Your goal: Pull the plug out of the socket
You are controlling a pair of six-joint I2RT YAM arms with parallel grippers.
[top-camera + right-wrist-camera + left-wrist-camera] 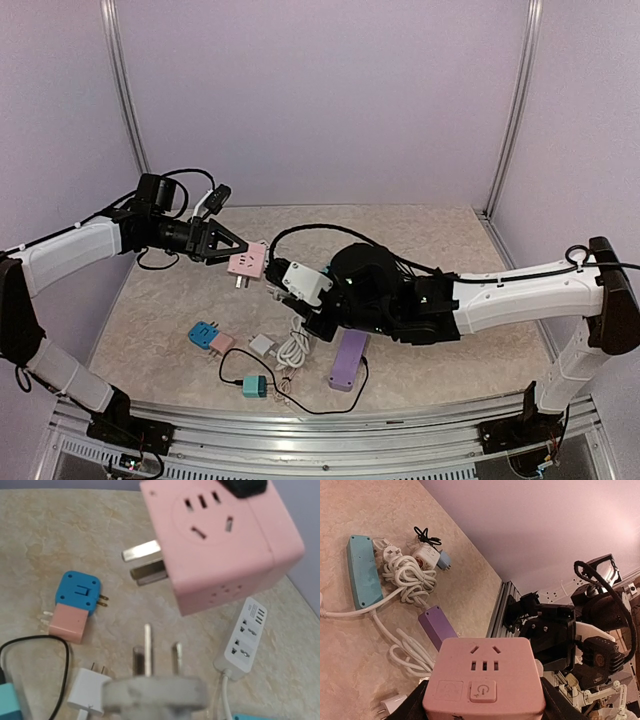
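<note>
Aloft, left end effector (232, 251) extended, clamping pink socket (246, 264).

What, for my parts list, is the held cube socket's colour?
The cube socket is pink, clearest in the left wrist view.

L tool (236, 250) holds pink socket (247, 264); white plug (306, 283) seemingly apart.

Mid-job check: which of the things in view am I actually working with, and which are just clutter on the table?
In the job:
pink socket cube, in the left gripper
white plug, in the right gripper

Lying about:
blue adapter
small pink adapter
white charger
teal charger
purple power strip
white cable coil
</note>
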